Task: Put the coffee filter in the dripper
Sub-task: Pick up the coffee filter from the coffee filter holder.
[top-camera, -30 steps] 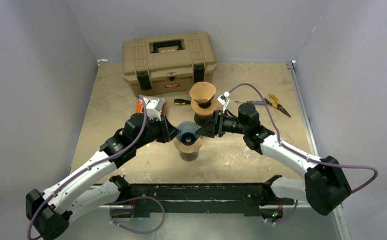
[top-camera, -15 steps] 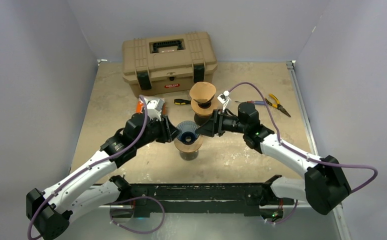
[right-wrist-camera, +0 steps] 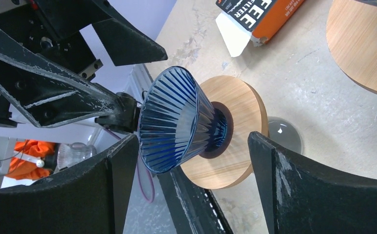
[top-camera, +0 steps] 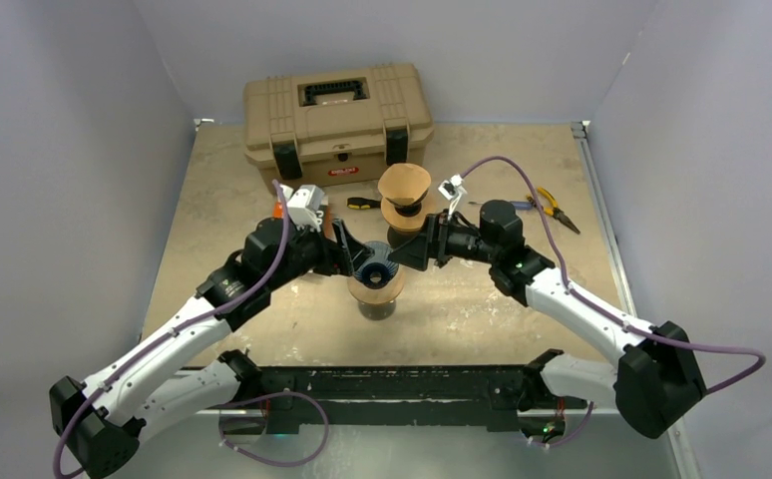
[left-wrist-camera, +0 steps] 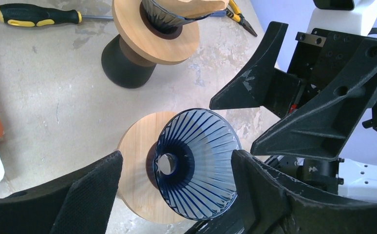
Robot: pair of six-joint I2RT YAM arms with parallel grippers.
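1. Filter (top-camera: 404, 183): brown paper cone seated in far dripper, which sits on its own wood collar (top-camera: 402, 212) over a dark stand (left-wrist-camera: 128, 66). No gripper touches it.
2. Near dripper (top-camera: 373, 261): blue ribbed glass cone, upright in a round wood collar (left-wrist-camera: 135, 170), just in front of the far set. Left wrist cam looks straight into it: bare glass down to the centre hole.
3. Left gripper (top-camera: 352, 254): jaws spread wide, one finger on each side of the blue dripper, holding nothing. Approaches from the dripper's left at rim height.
4. Right gripper (top-camera: 409, 254): also spread wide and holding nothing. It faces the left gripper from the opposite side, fingers flanking the same cone.
5. Contact: finger tips sit v. close to the glass rim in both wrist views. Can't tell for sure if any tip grazes it, but neither pair is clamped on it.
6. Under the near collar: dark base in top view; right wrist cam shows a rounded glassy bulge (right-wrist-camera: 284, 136) beside it. Unclear what it is.
7. Other items on table (top-camera: 482, 309): tan toolbox (top-camera: 334, 122) at the back, yellow/black screwdriver (left-wrist-camera: 35, 14) between toolbox and far dripper, pliers (top-camera: 552, 208) at right, orange filter box (right-wrist-camera: 259, 14) near the left wrist.
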